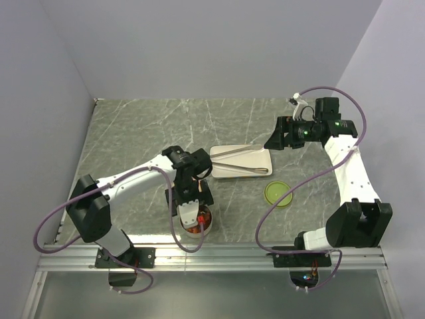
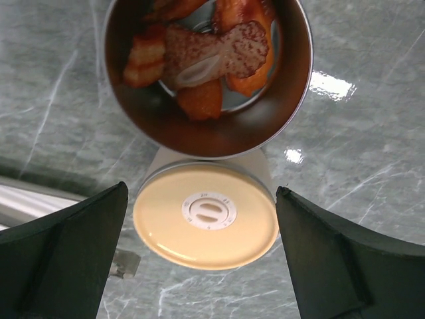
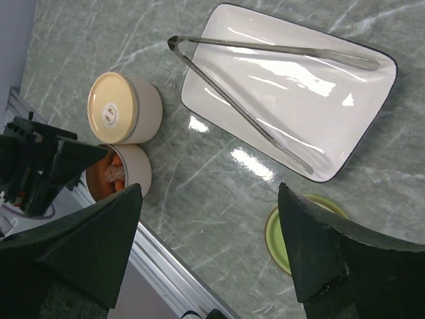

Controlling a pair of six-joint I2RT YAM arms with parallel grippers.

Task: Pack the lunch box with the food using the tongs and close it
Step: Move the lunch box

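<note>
Left arm folded, wrist pointing straight down, left tool [image 2: 202,193] spread wide (empty) over the closed pot; right arm raised, right tool [image 3: 209,189] gaping above the tongs [image 3: 232,100].

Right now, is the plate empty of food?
Yes: only the tongs lie on the plate; the food is in the open pot.

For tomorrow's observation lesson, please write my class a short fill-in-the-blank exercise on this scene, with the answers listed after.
1. The tongs lie on the white ___.
2. The loose lid lying beside it is coloured ___.
3. The left gripper and the right gripper both have their jaws ___.
Missing words: plate; green; open.
</note>
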